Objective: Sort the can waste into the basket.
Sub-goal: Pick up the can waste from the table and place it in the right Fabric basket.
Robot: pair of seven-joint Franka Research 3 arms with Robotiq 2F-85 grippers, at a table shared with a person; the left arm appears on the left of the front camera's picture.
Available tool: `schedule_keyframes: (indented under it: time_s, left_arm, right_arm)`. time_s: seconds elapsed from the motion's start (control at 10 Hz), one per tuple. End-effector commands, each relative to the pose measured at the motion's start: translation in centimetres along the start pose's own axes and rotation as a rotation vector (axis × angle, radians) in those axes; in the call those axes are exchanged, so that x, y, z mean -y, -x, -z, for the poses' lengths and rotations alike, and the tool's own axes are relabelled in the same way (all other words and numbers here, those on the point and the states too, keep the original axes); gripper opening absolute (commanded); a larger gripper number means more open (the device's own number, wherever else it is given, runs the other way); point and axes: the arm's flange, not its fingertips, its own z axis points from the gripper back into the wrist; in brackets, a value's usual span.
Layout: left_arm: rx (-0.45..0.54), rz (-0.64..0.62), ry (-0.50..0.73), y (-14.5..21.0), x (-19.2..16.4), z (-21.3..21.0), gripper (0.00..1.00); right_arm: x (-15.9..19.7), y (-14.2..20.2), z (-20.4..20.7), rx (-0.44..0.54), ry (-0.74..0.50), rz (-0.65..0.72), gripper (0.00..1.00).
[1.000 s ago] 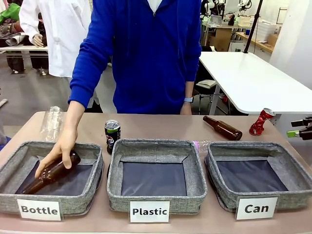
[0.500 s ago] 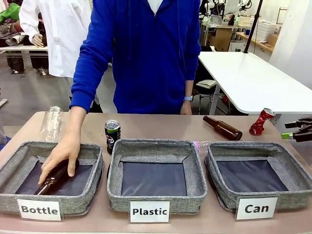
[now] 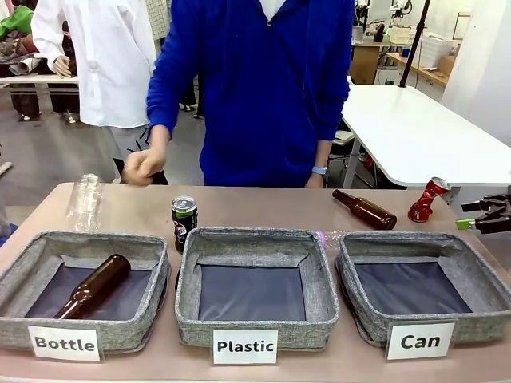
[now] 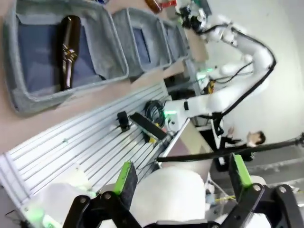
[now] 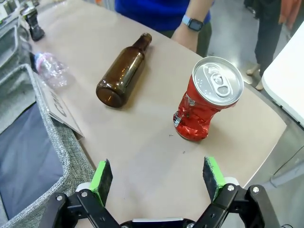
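Note:
A crushed red can [image 3: 427, 199] with a silver top stands on the table at the far right, behind the grey basket labelled "Can" [image 3: 423, 297]. In the right wrist view the red can [image 5: 207, 99] stands just ahead of my open right gripper [image 5: 158, 180], nothing between its green pads. That right gripper [image 3: 481, 215] pokes in at the front view's right edge, a little right of the can. The black can with green marks [image 3: 184, 223] stands upright behind the left and middle baskets. My left gripper [image 4: 180, 183] is open, raised well off the table.
A brown bottle [image 3: 365, 209] lies left of the red can, and another [image 3: 91, 287] lies in the "Bottle" basket [image 3: 24, 263]. The "Plastic" basket [image 3: 254, 243] sits in the middle. Clear plastic bottles lie at the far left [image 3: 85, 201] and behind the baskets [image 5: 51, 70]. The person's hand [image 3: 144, 166] is raised.
The person let go of the brown bottle in the "Bottle" basket and lifted the hand away. My right gripper shifted slightly left towards the red can.

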Motion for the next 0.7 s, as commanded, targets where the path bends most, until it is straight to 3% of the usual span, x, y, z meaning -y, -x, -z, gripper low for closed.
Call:
schedule_keyframes:
  time_s: [0.0,0.2,0.3,0.6]
  left_arm:
    - [-0.04,0.055,-0.052,1.5,0.1,2.5,1.0]
    - [-0.064,0.113,-0.125,3.1,-0.7,4.9,1.0]
    - [-0.047,0.045,-0.044,0.2,0.8,0.7,1.0]
    - [-0.047,0.045,-0.044,0.2,0.8,0.7,1.0]
  right_arm:
    - [0.8,0.3,0.8,0.034,-0.024,-0.03,1.0]
    - [1.3,0.7,1.9,0.039,-0.072,-0.036,1.0]
    - [1.3,0.6,2.5,0.033,-0.084,-0.038,1.0]
    - [1.2,-0.2,3.9,0.034,-0.119,-0.043,1.0]
